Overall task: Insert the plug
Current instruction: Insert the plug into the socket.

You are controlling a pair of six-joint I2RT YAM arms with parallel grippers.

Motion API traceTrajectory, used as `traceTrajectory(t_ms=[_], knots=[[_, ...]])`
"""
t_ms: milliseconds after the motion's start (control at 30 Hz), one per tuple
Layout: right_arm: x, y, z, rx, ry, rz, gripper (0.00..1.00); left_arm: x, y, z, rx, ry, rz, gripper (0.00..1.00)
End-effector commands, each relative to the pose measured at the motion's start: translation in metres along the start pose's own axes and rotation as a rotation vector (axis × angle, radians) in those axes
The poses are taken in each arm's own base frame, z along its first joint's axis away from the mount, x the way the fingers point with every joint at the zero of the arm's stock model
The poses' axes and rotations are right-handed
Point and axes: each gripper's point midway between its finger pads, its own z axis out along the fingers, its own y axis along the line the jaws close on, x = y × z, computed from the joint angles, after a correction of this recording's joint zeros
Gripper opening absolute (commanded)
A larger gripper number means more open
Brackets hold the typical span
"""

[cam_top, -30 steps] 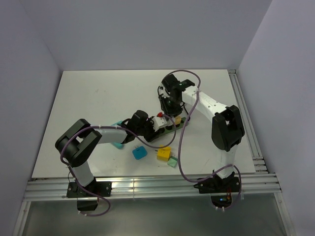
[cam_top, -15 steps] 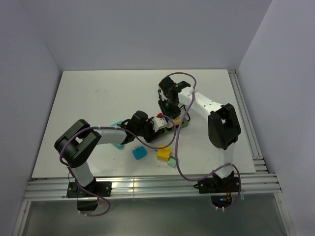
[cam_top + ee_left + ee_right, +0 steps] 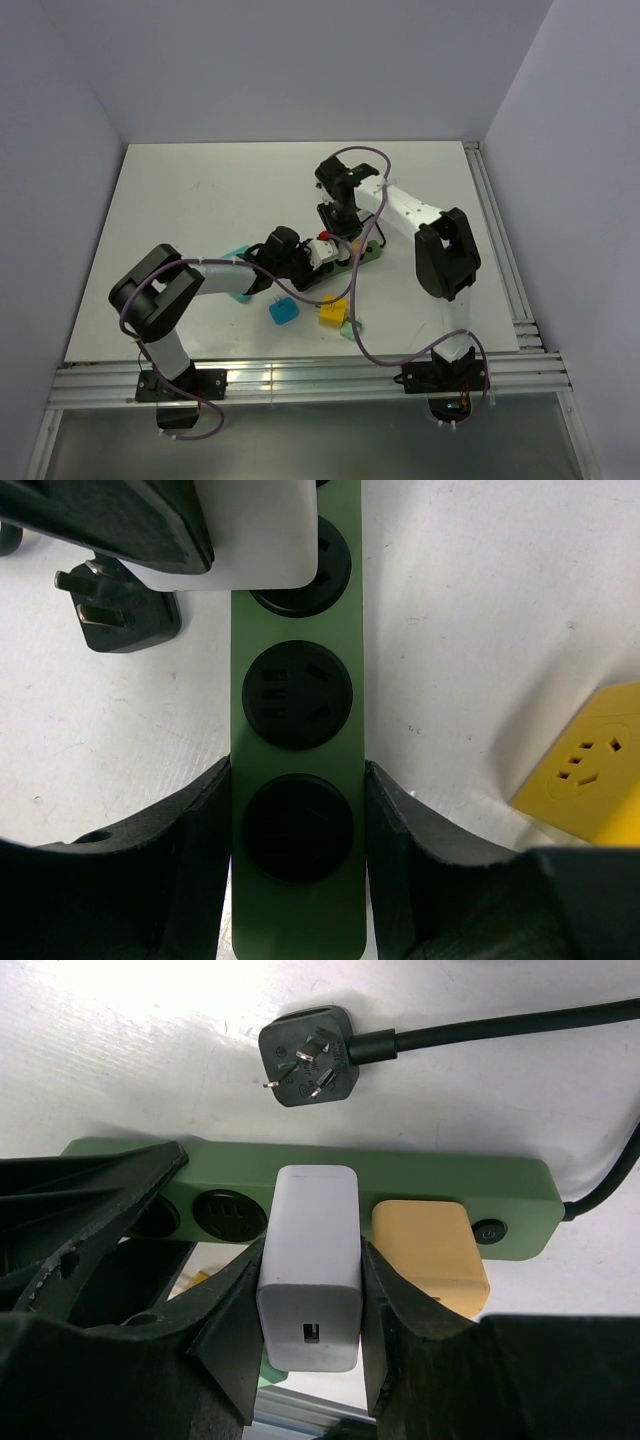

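A: Plug [image 3: 308,1260] posn is requested, w/ grip state.

B: It is held in the right gripper [image 3: 311,1295]. The jaws are closed part-way onto its two side faces, w/ the white body upright betw. the fingers. It is placed over the green power strip [image 3: 455,1175], just beside an orange adapter [image 3: 428,1245] already sitting next to the switch [image 3: 487,1232].

A: And the left gripper [image 3: 297,815]?

B: The strip's near end is clamped by it, w/ fingers [image 3: 205,825] pressed against both long edges. Nothing else is carried.

A: Which relation is the next move governed by?

B: Plug-to-socket alignment. The strip's long axis runs straight away from the left gripper and crosswise under the right one, so the target socket [image 3: 328,575] lies beneath the plug, along the right gripper's approach line. In the left wrist view only part of that socket is covered (pins are hidden, so seating can't be told). A small shift along the strip may be needed before a straight push is made.

A: Nearer arm?

B: Right, since the plug is already held by it. Left is judged useful only as a brace vs. sliding.

A: Hazards?

B: A loose black plug [image 3: 305,1057] w/ cable is lying just beyond the strip. Two open sockets [image 3: 297,695] are left on the left gripper's side, so wrong-socket entry is possible.
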Motion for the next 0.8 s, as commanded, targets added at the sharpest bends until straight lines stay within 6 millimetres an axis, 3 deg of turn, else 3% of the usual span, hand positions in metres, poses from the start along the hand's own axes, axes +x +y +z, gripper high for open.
traceTrajectory(t_ms=[0,233,367,767], knots=[[-0.005,-0.002,0.009,0.042,-0.017,0.002,0.00,-0.030,-0.016,-0.007,0.072,-0.094,0.055,0.00],[0.003,0.001,0.021,0.031,-0.063,0.033,0.00,-0.025,-0.016,-0.003,0.078,-0.067,0.033,0.00],[0.006,0.001,0.017,0.031,-0.141,0.067,0.00,-0.023,-0.017,0.000,0.092,-0.052,0.016,0.00],[0.030,-0.009,0.032,0.056,-0.224,0.130,0.00,-0.025,-0.019,0.001,0.103,-0.057,0.000,0.00]])
